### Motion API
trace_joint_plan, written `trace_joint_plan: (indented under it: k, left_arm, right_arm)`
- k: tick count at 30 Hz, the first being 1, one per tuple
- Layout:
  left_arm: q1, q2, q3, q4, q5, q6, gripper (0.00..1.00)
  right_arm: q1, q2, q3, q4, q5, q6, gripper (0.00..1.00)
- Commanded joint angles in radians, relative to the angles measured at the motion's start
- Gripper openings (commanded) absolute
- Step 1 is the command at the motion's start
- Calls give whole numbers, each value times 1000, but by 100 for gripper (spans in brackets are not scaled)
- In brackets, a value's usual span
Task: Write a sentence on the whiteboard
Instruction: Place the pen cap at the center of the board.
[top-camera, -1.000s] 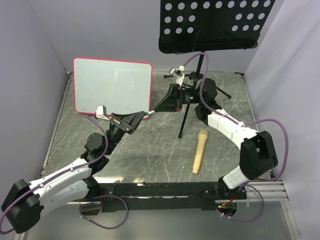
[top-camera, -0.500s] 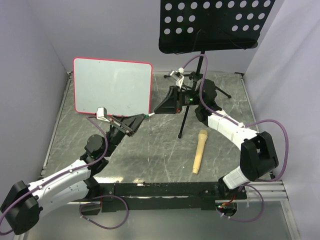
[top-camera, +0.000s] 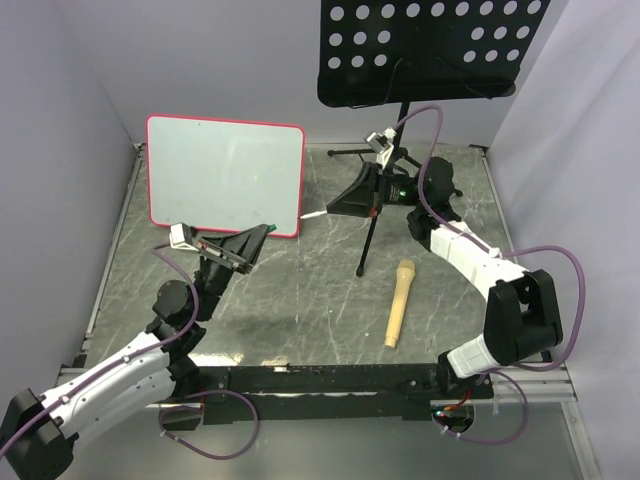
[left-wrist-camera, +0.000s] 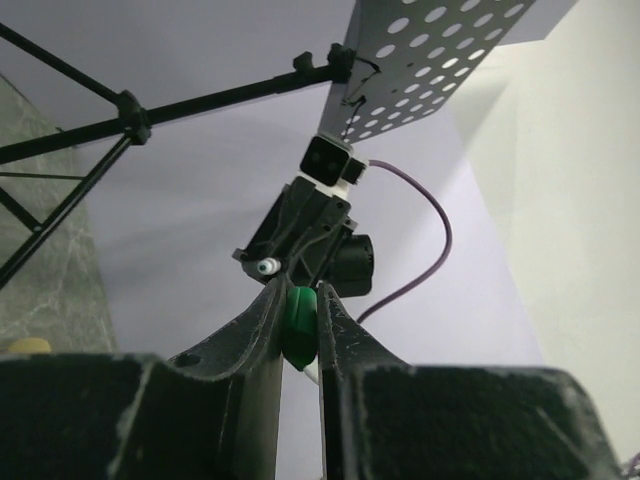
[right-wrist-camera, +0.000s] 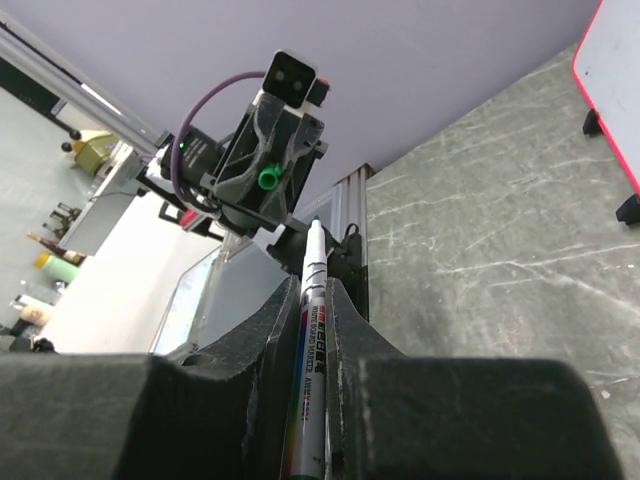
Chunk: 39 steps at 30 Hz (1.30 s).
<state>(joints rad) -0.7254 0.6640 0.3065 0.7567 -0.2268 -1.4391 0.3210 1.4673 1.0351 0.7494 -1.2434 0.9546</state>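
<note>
Facing off: right fingers (right-wrist-camera: 268, 345) on marker (right-wrist-camera: 311, 300), left fingers (left-wrist-camera: 256, 340) on cap (left-wrist-camera: 298, 325)

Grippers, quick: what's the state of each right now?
Left gripper: shut on the green marker cap.
Right gripper: shut on the uncapped marker.

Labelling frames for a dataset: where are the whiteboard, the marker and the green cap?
whiteboard (top-camera: 225, 170): top view, white face.
marker (right-wrist-camera: 308, 330): right wrist view, barrel.
green cap (left-wrist-camera: 298, 322): left wrist view, cap's side.
</note>
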Motion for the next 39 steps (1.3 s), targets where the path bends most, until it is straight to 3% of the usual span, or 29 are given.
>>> trace_joint_plan:
  k: [1,4,5,7,12,19,28,35,39]
  left_arm:
    - [26,-46,-4,-138,9,-21,1]
    - [50,-60,23,-322,44,20,1]
    - [56,-58,31,-374,73,35,1]
    - [66,-41,52,-498,93,96,1]
    - [80,71,75,-580,184,224,1]
    - [81,409,94,-317,337,368,1]
    - [81,928,229,53,581,365,2]
    - [81,1079,333,-16,595,413,41]
    - [80,1088,365,-83,554,453,55]
  right_arm:
    - [-19,-97,-26,-51,-21,-79,0]
    - [-30,-165,-14,-333,1,-293,0]
    - [-30,-206,2,-423,21,-459,0]
    - [-30,-238,6,-615,73,-633,0]
    - [-30,-303,-13,-829,154,-832,0]
    - [-34,-329,-66,-917,185,-930,0]
    - [-68,-325,-102,-887,148,-915,0]
    - [-85,-318,-107,-878,118,-907,0]
    - [-89,-320,-109,-872,110,-899,0]
